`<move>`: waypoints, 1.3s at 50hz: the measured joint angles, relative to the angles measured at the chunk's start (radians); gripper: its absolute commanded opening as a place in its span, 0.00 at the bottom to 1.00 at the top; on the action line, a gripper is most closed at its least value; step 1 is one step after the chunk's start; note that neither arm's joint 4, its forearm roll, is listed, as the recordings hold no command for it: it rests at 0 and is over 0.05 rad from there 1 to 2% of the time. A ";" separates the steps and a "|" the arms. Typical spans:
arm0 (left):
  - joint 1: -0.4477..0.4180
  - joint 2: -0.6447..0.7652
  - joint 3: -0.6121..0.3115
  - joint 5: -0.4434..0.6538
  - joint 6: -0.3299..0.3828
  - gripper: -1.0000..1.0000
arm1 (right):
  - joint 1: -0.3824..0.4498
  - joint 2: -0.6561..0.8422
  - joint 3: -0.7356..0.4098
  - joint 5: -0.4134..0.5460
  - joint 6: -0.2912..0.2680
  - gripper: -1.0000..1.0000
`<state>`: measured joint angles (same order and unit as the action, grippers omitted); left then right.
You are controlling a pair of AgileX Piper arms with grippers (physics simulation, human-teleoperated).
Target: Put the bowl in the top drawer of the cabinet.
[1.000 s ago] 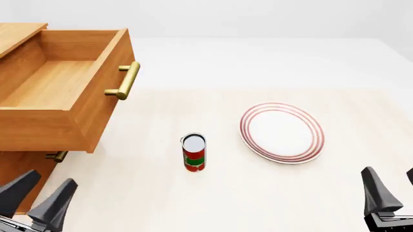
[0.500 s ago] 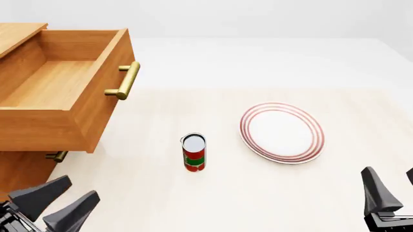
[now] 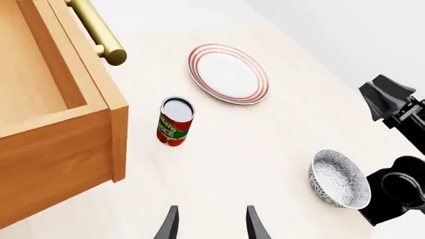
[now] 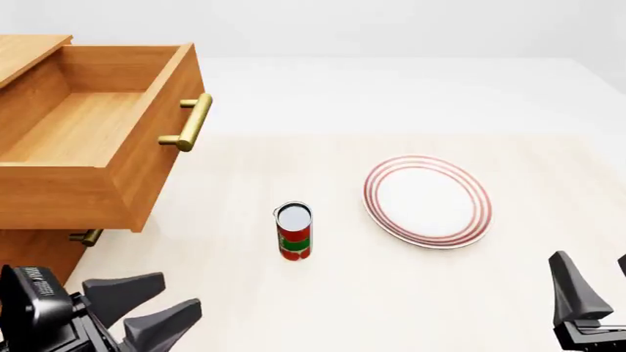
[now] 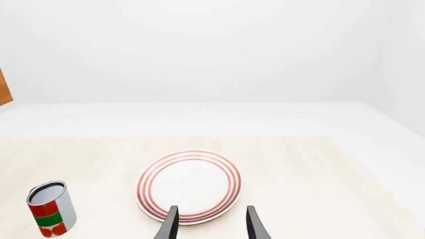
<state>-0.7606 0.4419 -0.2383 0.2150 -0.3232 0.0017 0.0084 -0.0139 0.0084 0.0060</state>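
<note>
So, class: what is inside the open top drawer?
The top drawer shows only a bare wooden floor and walls. Its near corner is hidden behind the front and side panels, so nothing can be said of that part.

**Bystanders on the table**

A flat white plate [image 4: 427, 201] ringed in red is laid on the pale wooden table [image 4: 323, 293], right of centre. A small can [image 4: 293, 231] with a red and green label is stood upright to its left, apart from it, its silver top seen from above.
</note>
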 measured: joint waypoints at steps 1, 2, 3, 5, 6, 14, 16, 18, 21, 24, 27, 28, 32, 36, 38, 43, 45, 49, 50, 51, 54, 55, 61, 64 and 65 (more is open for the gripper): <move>-0.006 0.013 -0.004 -0.005 -0.004 1.00 | 0.000 0.000 0.000 0.000 0.000 1.00; -0.013 0.026 -0.008 -0.010 -0.008 1.00 | 0.000 0.000 0.000 0.000 0.000 1.00; -0.020 0.041 -0.011 -0.017 -0.013 1.00 | 0.000 0.000 -0.001 0.000 0.000 1.00; -0.035 0.069 -0.019 -0.030 -0.022 1.00 | 0.000 0.000 -0.001 0.001 0.000 1.00; -0.042 0.083 -0.023 -0.036 -0.027 1.00 | 0.000 0.001 -0.001 0.001 0.000 1.00; -0.097 0.187 -0.057 -0.078 -0.062 1.00 | 0.000 0.001 -0.002 0.001 0.000 1.00; -0.110 0.211 -0.067 -0.088 -0.069 1.00 | 0.000 0.001 -0.002 0.001 0.000 1.00; -0.123 0.237 -0.077 -0.099 -0.076 1.00 | 0.000 0.001 -0.002 0.001 0.000 1.00; -0.142 0.274 -0.093 -0.114 -0.089 1.00 | 0.000 0.001 -0.002 0.001 0.000 1.00; -0.162 0.310 -0.107 -0.129 -0.104 1.00 | 0.000 0.001 -0.002 0.001 0.000 1.00; -0.180 0.344 -0.119 -0.144 -0.121 1.00 | 0.000 0.001 -0.002 0.001 0.000 1.00; -0.186 0.356 -0.123 -0.149 -0.127 1.00 | 0.000 0.001 -0.002 0.001 0.000 1.00; -0.209 0.399 -0.137 -0.167 -0.150 1.00 | 0.000 0.001 -0.002 0.001 0.000 1.00; -0.231 0.435 -0.152 -0.181 -0.168 1.00 | 0.000 0.001 -0.003 0.001 0.000 1.00; -0.241 0.452 -0.159 -0.188 -0.177 1.00 | 0.000 0.001 -0.003 0.001 0.000 1.00; -0.266 0.492 -0.174 -0.204 -0.197 1.00 | 0.000 0.001 -0.003 0.001 0.000 1.00; -0.276 0.508 -0.179 -0.210 -0.204 1.00 | 0.000 0.001 -0.003 0.001 0.000 1.00; -0.296 0.536 -0.190 -0.221 -0.216 1.00 | 0.000 0.001 -0.003 0.001 0.000 1.00; -0.300 0.543 -0.192 -0.224 -0.219 1.00 | 0.000 0.001 -0.003 0.001 0.000 1.00; -0.305 0.550 -0.195 -0.226 -0.221 1.00 | 0.000 0.001 -0.003 0.001 0.000 1.00; -0.319 0.569 -0.203 -0.233 -0.228 1.00 | 0.000 0.001 -0.003 0.001 0.000 1.00; -0.323 0.576 -0.206 -0.236 -0.230 1.00 | 0.000 0.001 -0.003 0.001 0.000 1.00; -0.349 0.614 -0.224 -0.248 -0.240 1.00 | 0.000 0.001 -0.003 0.001 0.000 1.00; -0.362 0.633 -0.234 -0.252 -0.243 1.00 | 0.000 0.001 -0.003 0.001 0.000 1.00; -0.365 0.639 -0.238 -0.253 -0.244 1.00 | 0.000 0.001 -0.003 0.001 0.000 1.00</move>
<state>-1.1261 1.0805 -0.4762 -0.0380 -0.5670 0.0017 0.0095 -0.0165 0.0098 0.0061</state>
